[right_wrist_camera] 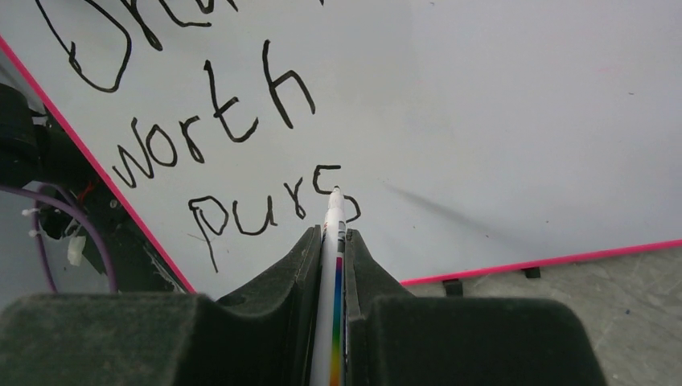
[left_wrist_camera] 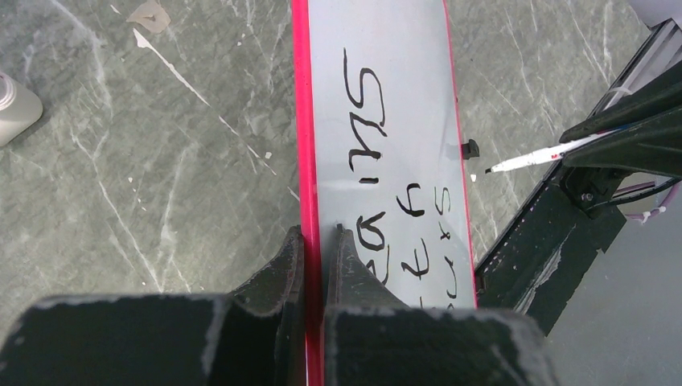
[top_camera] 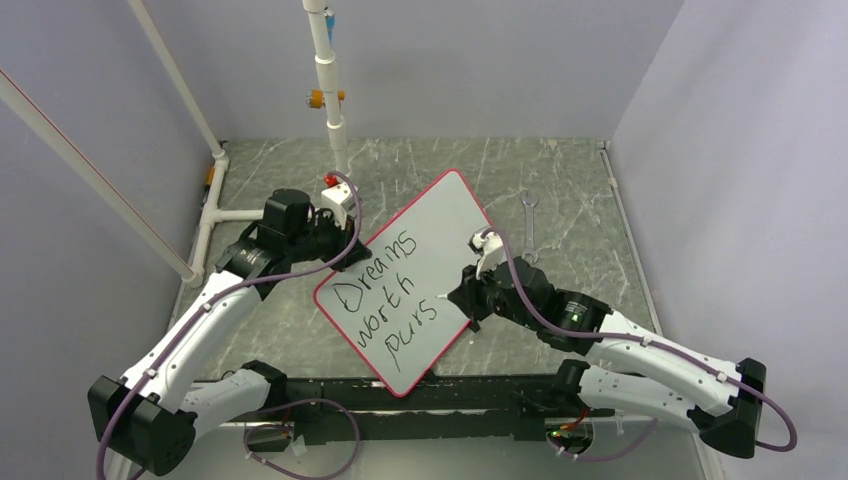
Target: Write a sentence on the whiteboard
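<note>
Left gripper (left_wrist_camera: pixel 319 230): pinching the whiteboard (left_wrist_camera: pixel 402 48) rim, steadying it.
Right gripper (right_wrist_camera: pixel 332 232): pinching the marker (right_wrist_camera: pixel 334 207), its tip just ahead, extending the sentence (right_wrist_camera: pixel 233 112).

The whiteboard (top_camera: pixel 430 240) lies between the left tool (left_wrist_camera: pixel 320 232) and right tool (right_wrist_camera: pixel 334 235), a wrench (top_camera: pixel 528 225) to its right.

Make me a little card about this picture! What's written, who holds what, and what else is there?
board: whiteboard, slanted on the table
writing: sentence so far reads "Dreams worth purs", black
left tool: shut on the whiteboard's red rim
right tool: shut on a marker, tip at the last "s"
nearby: wrench, right of the whiteboard, not touching
</note>
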`<state>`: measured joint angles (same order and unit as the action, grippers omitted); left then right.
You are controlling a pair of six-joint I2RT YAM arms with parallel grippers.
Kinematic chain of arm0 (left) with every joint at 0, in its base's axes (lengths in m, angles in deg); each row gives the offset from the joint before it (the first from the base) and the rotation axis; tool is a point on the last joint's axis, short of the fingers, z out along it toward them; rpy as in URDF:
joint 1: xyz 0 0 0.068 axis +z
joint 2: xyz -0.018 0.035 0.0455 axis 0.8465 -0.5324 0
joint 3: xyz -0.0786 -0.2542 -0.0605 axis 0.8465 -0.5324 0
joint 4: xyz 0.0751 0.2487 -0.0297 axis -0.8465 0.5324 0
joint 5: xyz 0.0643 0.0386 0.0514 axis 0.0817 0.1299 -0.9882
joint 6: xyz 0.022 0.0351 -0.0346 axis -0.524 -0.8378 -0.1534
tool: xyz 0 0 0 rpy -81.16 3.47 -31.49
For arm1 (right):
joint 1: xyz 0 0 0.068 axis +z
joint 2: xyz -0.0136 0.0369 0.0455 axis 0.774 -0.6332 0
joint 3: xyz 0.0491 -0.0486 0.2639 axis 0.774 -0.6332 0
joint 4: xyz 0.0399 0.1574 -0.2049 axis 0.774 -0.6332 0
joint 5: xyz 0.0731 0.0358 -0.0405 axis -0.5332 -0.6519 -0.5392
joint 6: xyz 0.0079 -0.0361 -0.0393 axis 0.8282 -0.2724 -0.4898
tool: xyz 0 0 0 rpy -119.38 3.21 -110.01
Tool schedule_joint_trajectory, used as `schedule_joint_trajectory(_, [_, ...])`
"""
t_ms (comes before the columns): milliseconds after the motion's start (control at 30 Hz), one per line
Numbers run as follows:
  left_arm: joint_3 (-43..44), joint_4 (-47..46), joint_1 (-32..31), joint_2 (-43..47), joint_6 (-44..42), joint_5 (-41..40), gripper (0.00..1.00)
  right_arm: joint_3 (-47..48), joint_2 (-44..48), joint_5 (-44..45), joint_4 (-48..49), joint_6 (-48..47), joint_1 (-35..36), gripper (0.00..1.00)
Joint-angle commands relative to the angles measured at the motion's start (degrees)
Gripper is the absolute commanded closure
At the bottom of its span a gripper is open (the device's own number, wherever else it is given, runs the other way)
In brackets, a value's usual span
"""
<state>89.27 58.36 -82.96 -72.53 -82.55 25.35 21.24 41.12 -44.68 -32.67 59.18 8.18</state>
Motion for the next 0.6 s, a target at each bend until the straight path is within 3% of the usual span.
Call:
schedule_joint_trajectory(0, [-0.32, 0.08, -0.61, -0.89, -5.77, -2.14, 1.0, 4.64, 0.12, -3.82, -3.21, -3.15, -3.05, 1.0])
schedule_joint_trajectory(233, [-0.42, -1.18, -0.63, -2.19, -5.87, 1.05, 1.0, 7.11, -2.53, -10.1, -3.99, -3.46, -9.93, 1.0])
schedule_joint_trajectory(567, [-0.66, -1.52, -0.56, -1.92, -5.74, 2.37, 1.0, -0.22, 1.47, -21.26, 1.84, -2.99, -15.24, 1.0])
